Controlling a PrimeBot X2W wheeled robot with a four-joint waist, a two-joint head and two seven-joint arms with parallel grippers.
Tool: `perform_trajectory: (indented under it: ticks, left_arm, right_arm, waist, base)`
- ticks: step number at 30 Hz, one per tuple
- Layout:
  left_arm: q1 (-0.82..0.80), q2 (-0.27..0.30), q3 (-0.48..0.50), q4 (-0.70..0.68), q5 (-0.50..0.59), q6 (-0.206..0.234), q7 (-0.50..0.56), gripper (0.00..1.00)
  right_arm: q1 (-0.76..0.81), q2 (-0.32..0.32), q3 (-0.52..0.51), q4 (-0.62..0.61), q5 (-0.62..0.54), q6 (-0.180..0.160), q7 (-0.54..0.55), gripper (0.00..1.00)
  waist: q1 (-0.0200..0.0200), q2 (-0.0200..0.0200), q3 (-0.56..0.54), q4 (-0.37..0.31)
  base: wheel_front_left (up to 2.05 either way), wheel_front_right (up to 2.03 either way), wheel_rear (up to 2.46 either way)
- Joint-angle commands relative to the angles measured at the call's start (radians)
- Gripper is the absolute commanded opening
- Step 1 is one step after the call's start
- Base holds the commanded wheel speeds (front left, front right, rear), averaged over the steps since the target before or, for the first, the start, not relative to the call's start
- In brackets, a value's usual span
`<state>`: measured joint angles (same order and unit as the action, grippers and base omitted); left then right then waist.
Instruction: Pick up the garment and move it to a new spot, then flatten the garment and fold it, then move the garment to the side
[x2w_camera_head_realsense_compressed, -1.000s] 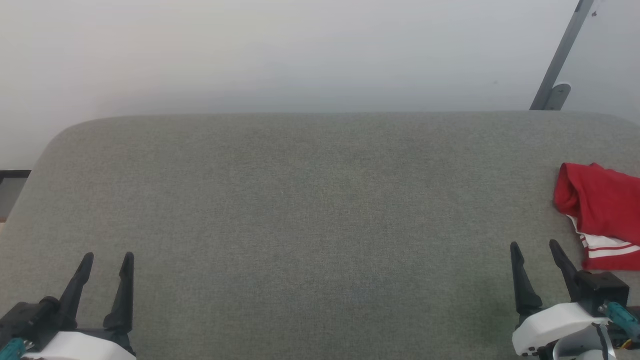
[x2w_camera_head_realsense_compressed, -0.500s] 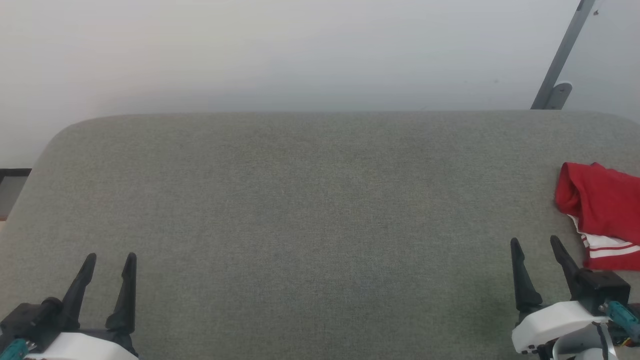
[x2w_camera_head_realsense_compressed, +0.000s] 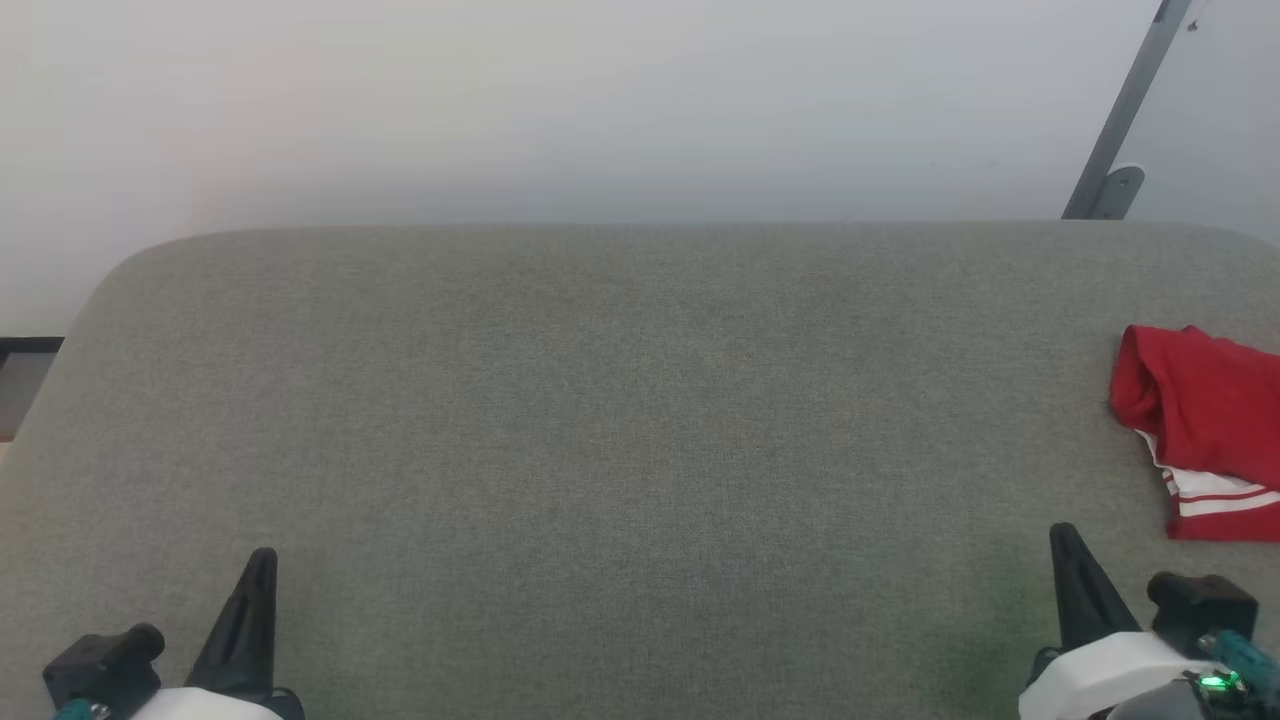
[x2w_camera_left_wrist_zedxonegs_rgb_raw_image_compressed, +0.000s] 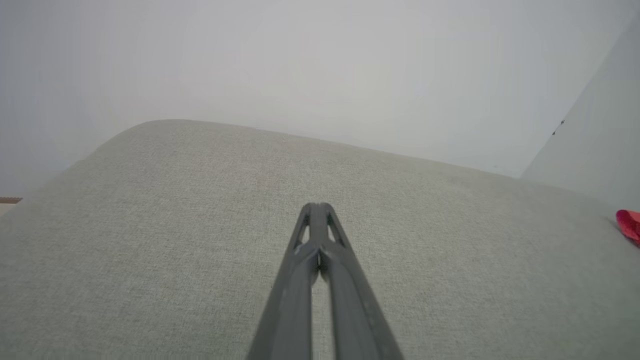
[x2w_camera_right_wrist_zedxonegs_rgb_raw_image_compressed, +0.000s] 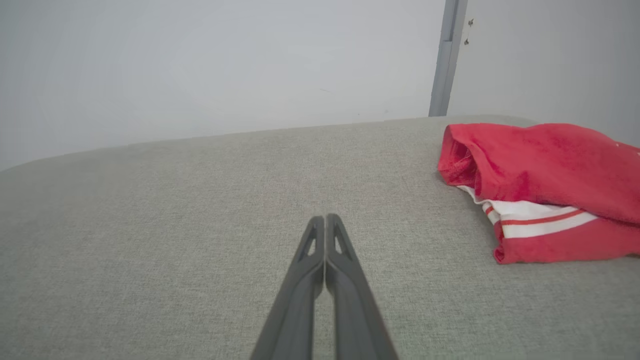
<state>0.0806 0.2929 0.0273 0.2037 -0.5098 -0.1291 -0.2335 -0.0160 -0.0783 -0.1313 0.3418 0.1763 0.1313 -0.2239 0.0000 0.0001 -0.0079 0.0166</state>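
Observation:
The garment (x2w_camera_head_realsense_compressed: 1205, 420) is a folded red jersey with white and red striped trim, lying at the right edge of the grey padded surface (x2w_camera_head_realsense_compressed: 620, 420). In the right wrist view the garment (x2w_camera_right_wrist_zedxonegs_rgb_raw_image_compressed: 545, 175) lies ahead and to the right of my right gripper (x2w_camera_right_wrist_zedxonegs_rgb_raw_image_compressed: 325, 219), whose fingers are pressed together on nothing. My right gripper (x2w_camera_head_realsense_compressed: 1068, 535) sits at the lower right of the head view, a short way below and left of the garment. My left gripper (x2w_camera_head_realsense_compressed: 262, 558) is at the lower left, far from it. In the left wrist view my left gripper (x2w_camera_left_wrist_zedxonegs_rgb_raw_image_compressed: 318, 206) is shut and empty, and a sliver of the garment (x2w_camera_left_wrist_zedxonegs_rgb_raw_image_compressed: 630, 225) shows at the right edge.
The grey surface has rounded far corners and ends at a pale wall (x2w_camera_head_realsense_compressed: 600, 110). A grey metal strut (x2w_camera_head_realsense_compressed: 1125, 110) leans against the wall at the back right. A dark strip of floor edge (x2w_camera_head_realsense_compressed: 25, 350) shows past the surface's left side.
Both grippers have gone from open to shut. Their tips now sit lower in the head view. The garment has not moved.

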Motion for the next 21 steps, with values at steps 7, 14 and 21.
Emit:
perform_trajectory:
  ticks: [7, 14, 21]
  left_arm:
    - [-0.04, -0.015, 0.018, -0.008, -0.129, 0.0, 0.038, 0.0]
    - [-0.056, -0.038, 0.025, -0.004, -0.227, 0.0, 0.069, 0.0]
    - [-0.071, -0.059, 0.032, 0.001, -0.317, -0.001, 0.098, 0.0]
  right_arm:
    - [-0.03, 0.0, 0.003, -0.029, 0.167, 0.0, 0.035, 0.0]
    - [-0.035, 0.002, 0.007, -0.039, 0.295, 0.0, 0.063, 0.0]
    - [-0.041, 0.005, 0.009, -0.047, 0.413, 0.0, 0.09, 0.0]
  waist:
    - [0.0, -0.0001, 0.001, -0.001]
    - [0.0, -0.0001, 0.001, -0.002]
    - [0.0, -0.0001, 0.002, -0.003]
  base:
    - [0.0, 0.0, 0.0]
    - [0.0, 0.0, 0.0]
    - [0.0, 0.0, 0.0]
